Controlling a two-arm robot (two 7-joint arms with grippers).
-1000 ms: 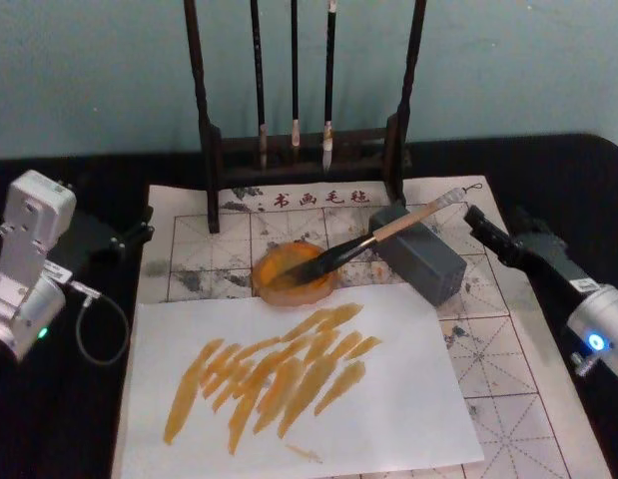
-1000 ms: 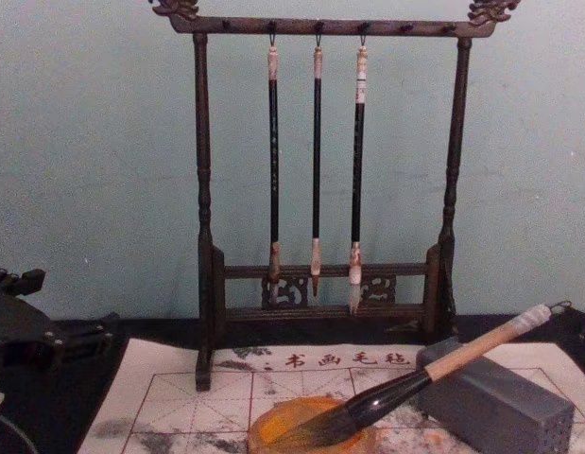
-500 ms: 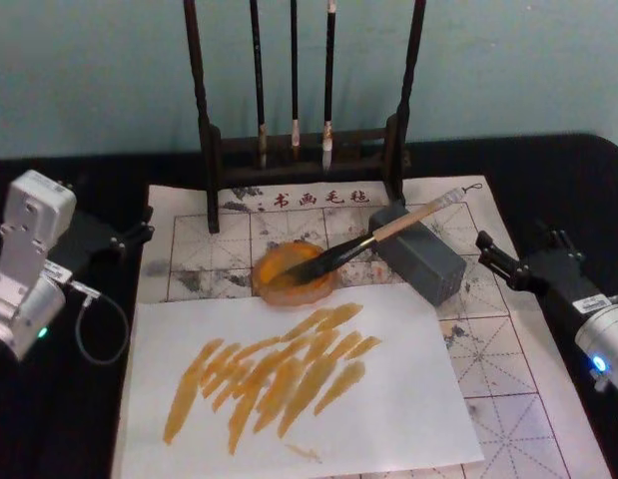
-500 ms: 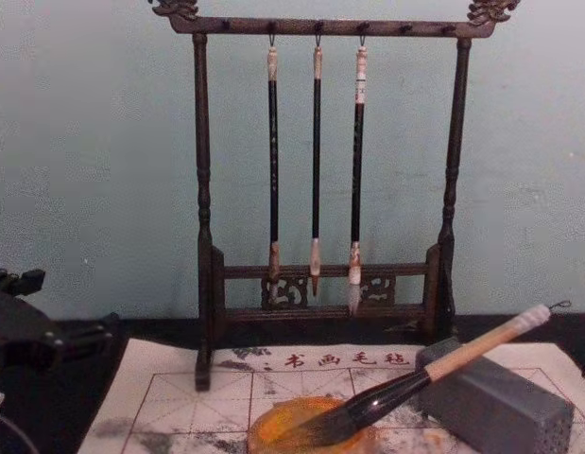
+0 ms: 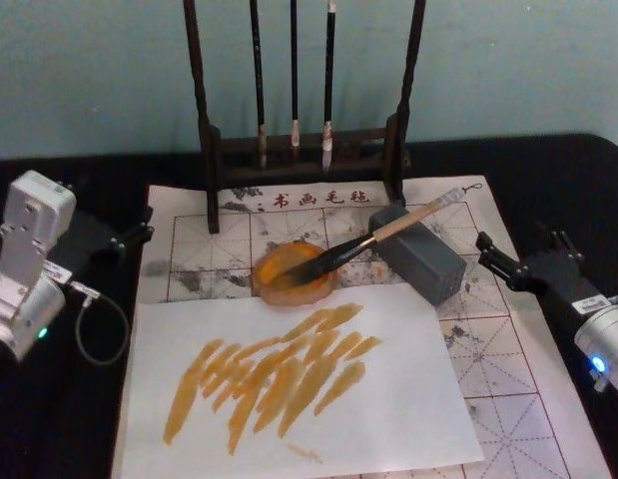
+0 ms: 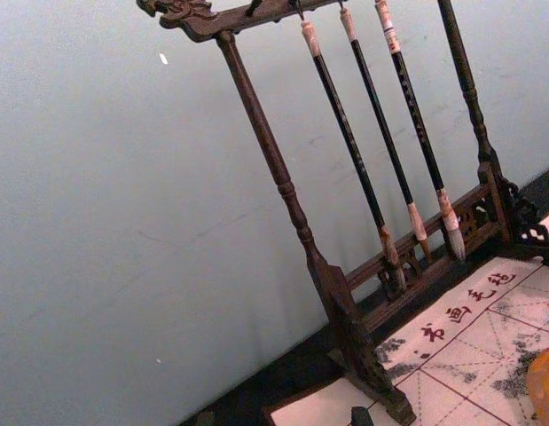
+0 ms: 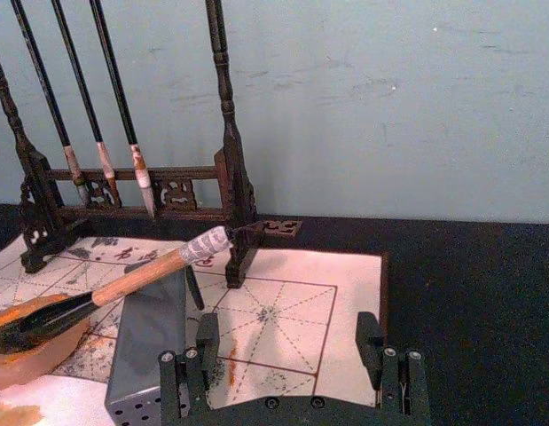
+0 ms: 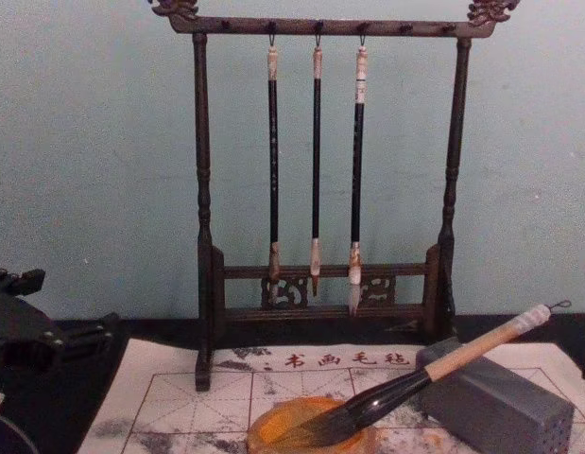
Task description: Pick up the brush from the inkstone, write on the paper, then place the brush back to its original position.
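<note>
Pulled back from the handle, the right end effector hangs released beside the large pale-handled calligraphy brush resting in the orange dish; retreating clear keeps it undisturbed.

One brush, three thin hanging brushes, one rack, two paper sheets.

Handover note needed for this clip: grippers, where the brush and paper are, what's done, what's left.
Right gripper: open, empty, right of the grey block.
Left gripper: parked at the table's left edge.
Large wooden-handled brush: handle on the block, tip in the orange dish.
Red-grid paper: lies under a white sheet bearing orange strokes.
Done: writing, brush returned. Left: nothing apparent.
</note>
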